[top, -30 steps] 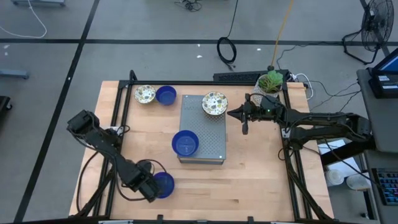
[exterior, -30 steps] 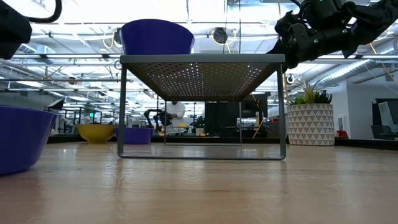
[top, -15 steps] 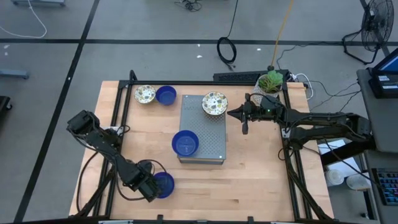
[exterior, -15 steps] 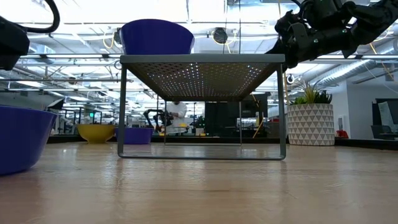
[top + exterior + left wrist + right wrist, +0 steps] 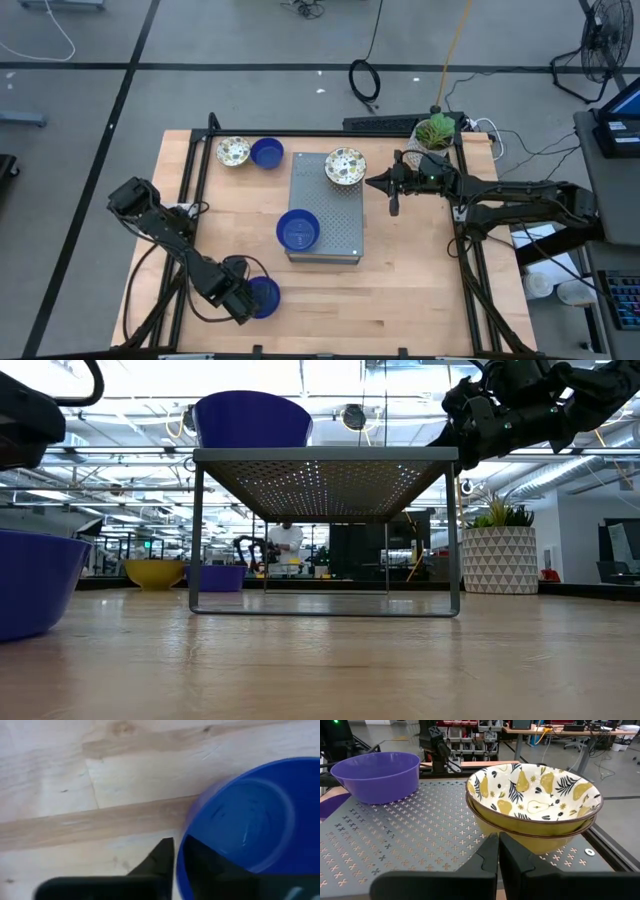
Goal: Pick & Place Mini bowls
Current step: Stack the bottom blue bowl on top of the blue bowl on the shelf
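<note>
Left gripper (image 5: pixel 243 299) is seen at the lower left of the high view, closed over the rim of a blue bowl (image 5: pixel 264 296) on the table (image 5: pixel 420 290); one finger (image 5: pixel 155 862) is outside the wall, the other inside. Its fingertips are visible in the left wrist view. Right gripper (image 5: pixel 377 183) is held shut just right of the patterned bowl (image 5: pixel 345 166) on the perforated stand (image 5: pixel 340 222), gripping nothing. Another blue bowl (image 5: pixel 298 230) sits on the stand. Two more bowls (image 5: pixel 250 152) rest at the upper left.
</note>
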You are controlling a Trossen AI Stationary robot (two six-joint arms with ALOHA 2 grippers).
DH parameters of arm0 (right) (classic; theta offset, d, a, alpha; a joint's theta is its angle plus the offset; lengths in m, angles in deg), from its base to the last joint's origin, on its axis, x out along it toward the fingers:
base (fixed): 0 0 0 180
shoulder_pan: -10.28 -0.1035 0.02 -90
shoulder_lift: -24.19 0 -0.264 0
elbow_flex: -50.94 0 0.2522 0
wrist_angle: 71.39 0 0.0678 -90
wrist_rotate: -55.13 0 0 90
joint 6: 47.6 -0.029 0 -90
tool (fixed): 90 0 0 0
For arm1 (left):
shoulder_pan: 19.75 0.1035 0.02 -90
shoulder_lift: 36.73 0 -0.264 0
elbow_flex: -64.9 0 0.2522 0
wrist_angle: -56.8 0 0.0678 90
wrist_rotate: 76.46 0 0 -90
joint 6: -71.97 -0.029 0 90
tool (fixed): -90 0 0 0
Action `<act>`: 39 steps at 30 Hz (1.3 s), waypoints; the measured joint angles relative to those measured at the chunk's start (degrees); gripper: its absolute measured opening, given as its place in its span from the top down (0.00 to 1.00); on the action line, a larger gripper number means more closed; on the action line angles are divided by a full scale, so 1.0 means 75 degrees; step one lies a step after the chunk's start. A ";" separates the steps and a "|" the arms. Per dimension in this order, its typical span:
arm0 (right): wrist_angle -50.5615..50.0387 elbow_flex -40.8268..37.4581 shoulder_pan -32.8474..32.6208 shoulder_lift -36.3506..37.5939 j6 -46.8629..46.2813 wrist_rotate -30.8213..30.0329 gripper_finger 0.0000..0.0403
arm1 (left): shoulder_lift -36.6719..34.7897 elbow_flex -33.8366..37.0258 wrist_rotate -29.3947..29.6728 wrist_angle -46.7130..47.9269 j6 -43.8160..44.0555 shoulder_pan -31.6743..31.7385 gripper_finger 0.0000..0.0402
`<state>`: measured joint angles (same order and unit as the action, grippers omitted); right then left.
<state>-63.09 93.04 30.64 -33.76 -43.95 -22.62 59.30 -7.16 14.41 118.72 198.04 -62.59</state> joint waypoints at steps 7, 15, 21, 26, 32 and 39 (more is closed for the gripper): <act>0.0000 0.0000 0.0000 0.0000 -0.0001 -0.0006 1.00 | -0.0015 0.0000 0.0381 -0.0001 -0.0984 0.0003 0.96; 0.0061 0.0000 0.0000 0.0003 -0.0004 -0.0012 1.00 | -0.0116 0.0000 0.0405 0.0303 -0.1589 0.0010 0.97; 0.0077 0.0000 0.0000 0.0003 -0.0007 -0.0020 1.00 | -0.0488 0.0000 0.1101 0.0398 -0.1797 0.0007 0.98; 0.0169 0.0000 0.0000 0.0003 -0.0181 -0.0023 1.00 | -0.0745 0.0000 0.1499 0.0417 -0.2063 0.0007 0.99; 0.0172 0.0000 0.0001 0.0003 -0.0198 -0.0025 1.00 | -0.0962 0.0000 0.1764 0.0531 -0.2346 0.0007 0.99; 0.0169 0.0000 0.0000 0.0003 -0.0222 -0.0024 1.00 | -0.1026 0.0000 0.1737 0.0702 -0.2451 0.0007 0.99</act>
<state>-61.82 93.04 30.64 -33.74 -45.61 -22.80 51.60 -7.16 27.44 123.99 179.65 -62.53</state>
